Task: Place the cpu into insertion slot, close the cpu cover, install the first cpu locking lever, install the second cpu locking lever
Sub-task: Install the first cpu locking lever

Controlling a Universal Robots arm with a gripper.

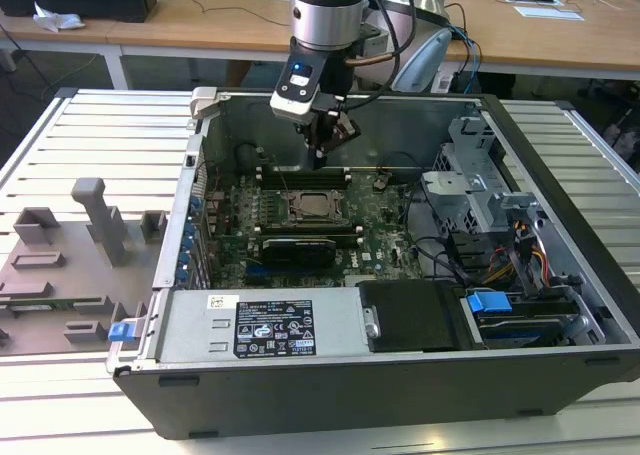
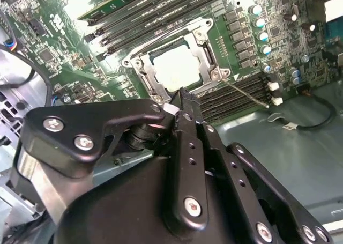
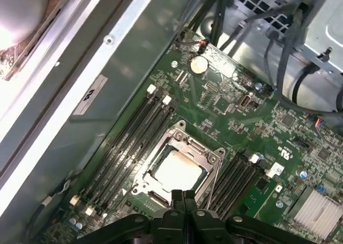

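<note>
First wrist view: cpu (image 3: 177, 171) lies flat, face up; jaws pressed together.

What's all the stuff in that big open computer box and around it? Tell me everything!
computer case: one, dark grey, open, on the slatted table.
motherboard: one, green, inside the case.
cpu: one, pale silver, middle of the motherboard.
cpu cover: one, silver frame, lying flat around the cpu.
memory slots: several, black, either side of the cpu.
coin battery: one, silver, on the motherboard.
power supply: one, grey, the case's near edge in the exterior view.
fixture blocks: several, grey, the exterior view's left of the case.
arm: one, silver-grey, reaching down into the case.
gripper: one, black, jaws together, over the cpu.
</note>
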